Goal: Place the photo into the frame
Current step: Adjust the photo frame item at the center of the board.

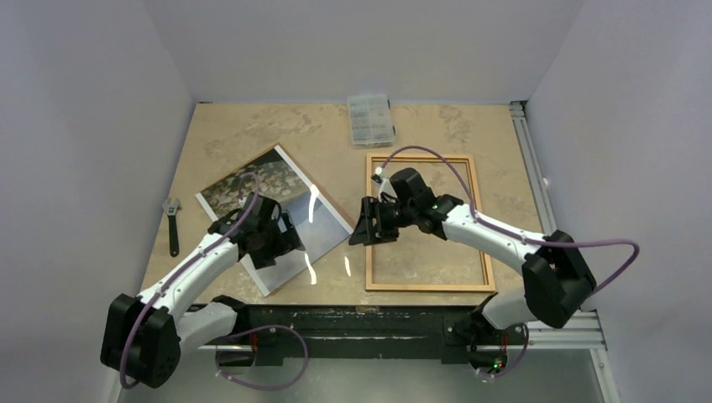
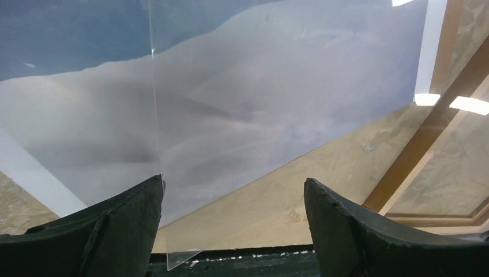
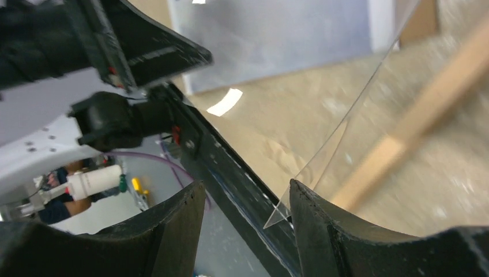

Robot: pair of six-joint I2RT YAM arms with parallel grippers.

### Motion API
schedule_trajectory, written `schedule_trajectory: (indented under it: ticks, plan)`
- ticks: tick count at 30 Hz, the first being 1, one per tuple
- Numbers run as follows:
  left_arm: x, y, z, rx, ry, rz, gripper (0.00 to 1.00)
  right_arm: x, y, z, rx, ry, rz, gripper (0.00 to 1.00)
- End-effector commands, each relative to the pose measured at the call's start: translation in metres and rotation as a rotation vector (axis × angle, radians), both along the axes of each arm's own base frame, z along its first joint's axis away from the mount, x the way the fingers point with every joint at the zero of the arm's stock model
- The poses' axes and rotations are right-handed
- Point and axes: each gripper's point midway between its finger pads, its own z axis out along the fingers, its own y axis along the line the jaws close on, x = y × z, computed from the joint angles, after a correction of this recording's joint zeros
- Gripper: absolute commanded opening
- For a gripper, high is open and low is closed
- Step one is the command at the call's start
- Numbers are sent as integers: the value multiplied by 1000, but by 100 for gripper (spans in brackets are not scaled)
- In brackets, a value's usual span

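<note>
The photo (image 1: 269, 189) lies face up and tilted on the brown backing board (image 1: 334, 204), left of centre; its pale lower part fills the left wrist view (image 2: 259, 86). The orange-brown frame (image 1: 424, 287) lies flat on the right, with bare table showing inside its rails. The clear pane (image 1: 315, 206) is out of the frame and stands tilted between my grippers. My left gripper (image 1: 290, 237) is open over the photo's near corner, and the pane's edge (image 2: 154, 115) runs beside its left finger. My right gripper (image 1: 357, 231) is open, and the pane's corner (image 3: 279, 216) touches its right finger.
A small clear compartment box (image 1: 370, 119) stands at the back centre. A black wrench (image 1: 172, 222) lies at the table's left edge. The black front rail (image 1: 378, 319) runs along the near edge, nearer me than both grippers. Walls close in the left, back and right sides.
</note>
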Motion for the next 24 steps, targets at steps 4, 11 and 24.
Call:
schedule_trajectory:
  ticks: [4, 11, 24]
  plan:
    - [17, -45, 18, -42, -35, -24, 87, -28, -92, -51, -390, -41, -149, 59]
    - [5, -23, 16, 61, -13, 11, 88, 2, -152, -55, -675, -178, -280, 76]
    - [4, -19, 17, 65, -49, 0, 89, 79, -142, -37, -285, -97, -249, 73]
